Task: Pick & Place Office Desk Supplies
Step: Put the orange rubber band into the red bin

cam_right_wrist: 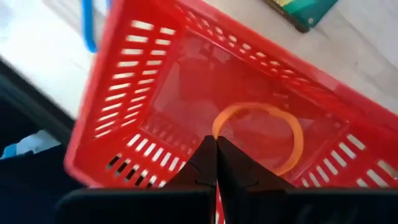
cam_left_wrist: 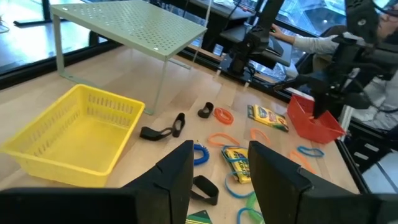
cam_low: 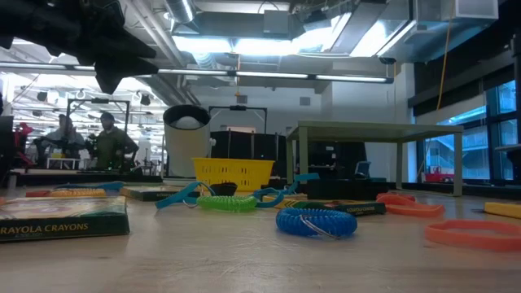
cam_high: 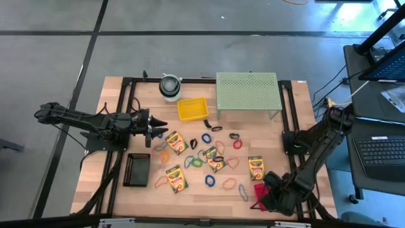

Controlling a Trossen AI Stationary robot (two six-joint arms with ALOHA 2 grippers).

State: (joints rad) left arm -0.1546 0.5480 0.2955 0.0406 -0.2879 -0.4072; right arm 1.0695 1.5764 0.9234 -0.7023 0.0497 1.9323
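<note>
Several crayon boxes (cam_high: 176, 178) and coloured rubber bands (cam_high: 209, 180) lie flat on the wooden table, with black clips (cam_left_wrist: 163, 130) among them. My right gripper (cam_right_wrist: 216, 142) points down over a red basket (cam_right_wrist: 130, 106) at the table's near right, shut on an orange rubber band (cam_right_wrist: 292, 134). In the high view it (cam_high: 268, 192) covers part of that basket (cam_high: 259, 189). My left gripper (cam_left_wrist: 224, 168) hovers open and level at the table's left (cam_high: 164, 133), beside a crayon box (cam_high: 175, 142), with nothing between its fingers. My right gripper pinches the orange band at one spot on its loop (cam_right_wrist: 215, 129), at the very tips of the two fingers, which point down from above. The rest of the loop spreads out from the fingertips inside the red basket; whether it rests on the basket's floor I cannot tell.
A yellow basket (cam_high: 192, 108) and a pale green perforated stand (cam_high: 247, 92) sit at the far side, with a white-and-grey roll (cam_high: 169, 85) to their left. A black tray (cam_high: 136, 169) lies near left. A person sits beyond the table's right edge (cam_left_wrist: 311, 43).
</note>
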